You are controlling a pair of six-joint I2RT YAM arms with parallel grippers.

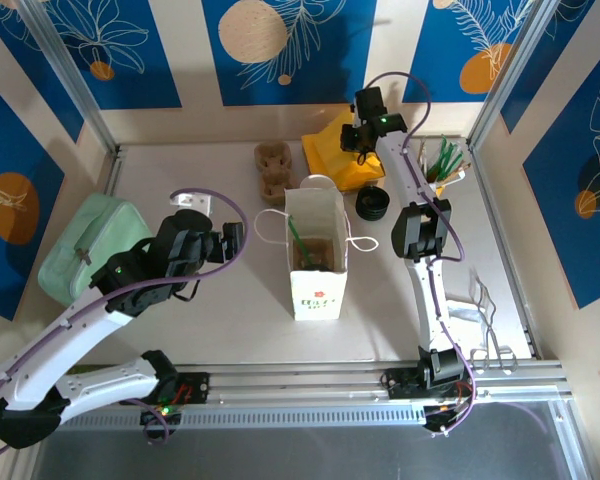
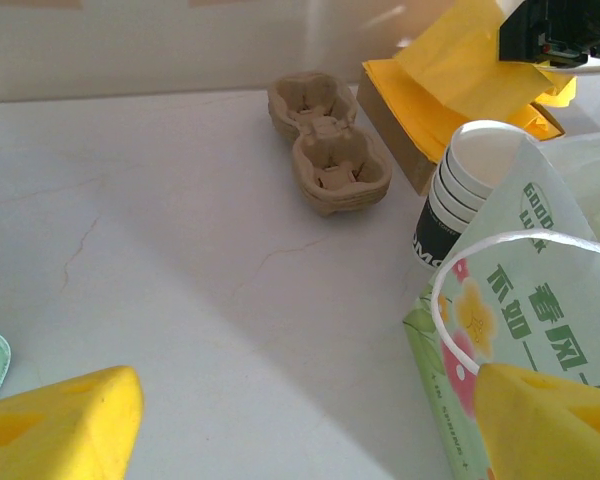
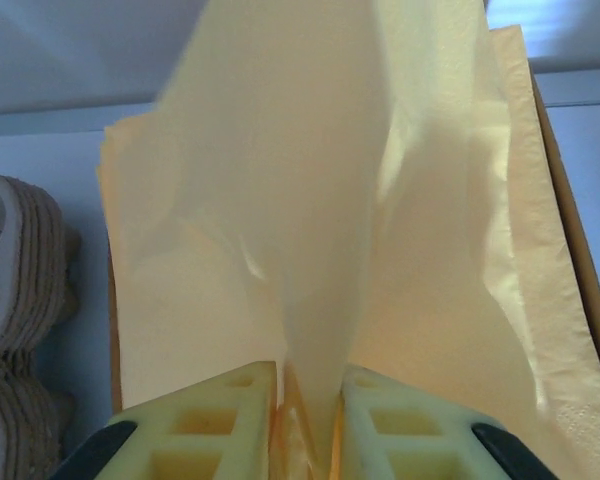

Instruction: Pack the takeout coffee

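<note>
item: paper bag [image 1: 318,285], white with green print, standing upright and open at mid-counter [image 1: 250,320]; a green stick and a brown floor show inside. item: takeout coffee — no lidded white cup can be made out on the open counter, and whether it sits in the bag i cannot tell. item: right gripper [image 3: 310,425], at the far side, closed narrow on one sheet of yellow napkin [image 3: 320,200], the sheet drawn up in a peak from the napkin stack [image 1: 332,158]. item: left gripper [image 2: 300,440], jaws wide and holding nothing, hovering just left of the bag and facing it. nearby: pulp cup carriers [image 2: 330,150], a stack of lidless cups [image 2: 465,180] behind the bag, a pile of black lids [image 1: 372,204] to its right, a mint-green pouch [image 1: 88,248] at the left edge. step in hand, as judged: adding a napkin to the pack. handling notes — keep the pinch firm and lift straight until the single sheet peels free of those below. carry it high enough to clear the bag's rim and rope handles. release only once it hangs inside the mouth, since so light a sheet will drift. the left gripper would do well to steady the bag's near wall without crushing it.
</note>
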